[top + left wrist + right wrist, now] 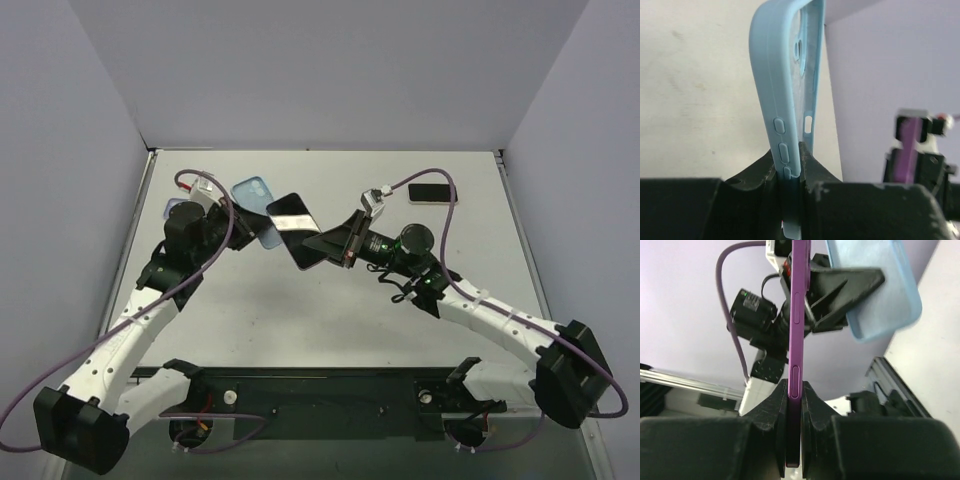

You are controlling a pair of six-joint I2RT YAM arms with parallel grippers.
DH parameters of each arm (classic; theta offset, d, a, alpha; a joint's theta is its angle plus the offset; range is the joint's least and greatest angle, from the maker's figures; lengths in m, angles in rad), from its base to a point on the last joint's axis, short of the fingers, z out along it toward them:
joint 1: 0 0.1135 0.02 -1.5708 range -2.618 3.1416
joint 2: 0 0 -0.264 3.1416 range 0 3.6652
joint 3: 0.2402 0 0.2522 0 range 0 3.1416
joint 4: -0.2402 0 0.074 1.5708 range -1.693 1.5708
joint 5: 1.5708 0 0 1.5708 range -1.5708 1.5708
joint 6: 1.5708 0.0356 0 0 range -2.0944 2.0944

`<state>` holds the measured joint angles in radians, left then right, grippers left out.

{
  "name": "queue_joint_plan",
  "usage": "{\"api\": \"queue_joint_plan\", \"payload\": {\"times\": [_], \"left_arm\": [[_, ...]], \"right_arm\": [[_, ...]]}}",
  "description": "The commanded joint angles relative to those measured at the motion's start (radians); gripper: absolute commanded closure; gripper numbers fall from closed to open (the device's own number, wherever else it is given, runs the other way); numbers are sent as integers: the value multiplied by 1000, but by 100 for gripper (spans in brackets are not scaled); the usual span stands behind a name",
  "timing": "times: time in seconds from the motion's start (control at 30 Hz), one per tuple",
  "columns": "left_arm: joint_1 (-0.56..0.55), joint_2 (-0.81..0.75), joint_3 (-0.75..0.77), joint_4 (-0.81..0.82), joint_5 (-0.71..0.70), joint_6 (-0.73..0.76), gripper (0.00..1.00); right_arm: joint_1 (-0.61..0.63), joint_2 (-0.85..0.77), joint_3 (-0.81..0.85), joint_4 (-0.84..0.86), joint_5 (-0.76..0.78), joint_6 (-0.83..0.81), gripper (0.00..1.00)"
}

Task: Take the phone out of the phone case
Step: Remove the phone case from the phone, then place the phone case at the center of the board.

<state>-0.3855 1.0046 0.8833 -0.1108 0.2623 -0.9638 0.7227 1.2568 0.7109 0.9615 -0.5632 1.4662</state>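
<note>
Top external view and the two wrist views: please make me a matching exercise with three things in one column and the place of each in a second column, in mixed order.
Things:
1. light blue phone case
2. purple phone
3. black phone

Places:
A. lying flat on the table, near its far right corner
B. clamped by its edge in the left gripper
C. clamped by its edge in the right gripper

Right pairs: 1-B, 2-C, 3-A.
</note>
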Motion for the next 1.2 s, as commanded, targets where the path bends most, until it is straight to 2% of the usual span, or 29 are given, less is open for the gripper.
{"api": "queue_joint_plan", "payload": {"times": [0.0,0.03,0.1,0.17,0.27,0.3,0.4,0.43,0.47,0.5,0.6,0.67,0.7,0.77,0.83,0.9,1.0,1.17], "left_arm": [[91,-57,-65,-87,-142,-41,100],[118,-58,-79,-98,-152,-47,100],[158,-46,-107,-127,-196,-47,100],[200,-20,-132,-154,-254,-59,100],[328,41,-205,-124,-299,-137,100],[361,60,-246,-74,-263,-179,100],[575,187,-316,66,-128,-301,100],[611,251,-339,201,-54,-344,100],[647,285,-336,264,-40,-346,100],[661,358,-295,328,-46,-314,100],[709,521,-190,315,-63,-260,100],[724,638,-143,441,33,-268,100],[728,705,-100,448,78,-262,100],[744,759,-63,402,71,-271,100],[764,782,-81,470,61,-289,100],[777,804,-89,526,69,-296,94],[786,838,-70,536,97,-288,88],[783,873,-58,539,124,-285,72]], "right_arm": [[3,-197,33,-286,26,-294,100],[4,-247,42,-438,45,-388,100],[3,-307,62,-621,103,-511,100],[-9,-348,73,-722,135,-576,100],[-51,-388,45,-742,115,-584,100],[-60,-402,33,-742,112,-584,100],[-71,-431,15,-751,108,-587,100],[-71,-445,6,-753,106,-587,100],[-71,-450,-1,-753,105,-589,100],[-74,-462,-11,-754,105,-589,100],[-77,-477,-30,-759,109,-596,100],[-80,-479,-36,-764,108,-599,100],[-80,-482,-39,-765,108,-600,100],[-82,-488,-48,-765,111,-601,100],[-82,-493,-53,-770,114,-603,100],[-85,-494,-53,-773,109,-607,100],[-85,-490,-51,-773,112,-613,100],[-86,-450,-39,-744,92,-603,100]]}}
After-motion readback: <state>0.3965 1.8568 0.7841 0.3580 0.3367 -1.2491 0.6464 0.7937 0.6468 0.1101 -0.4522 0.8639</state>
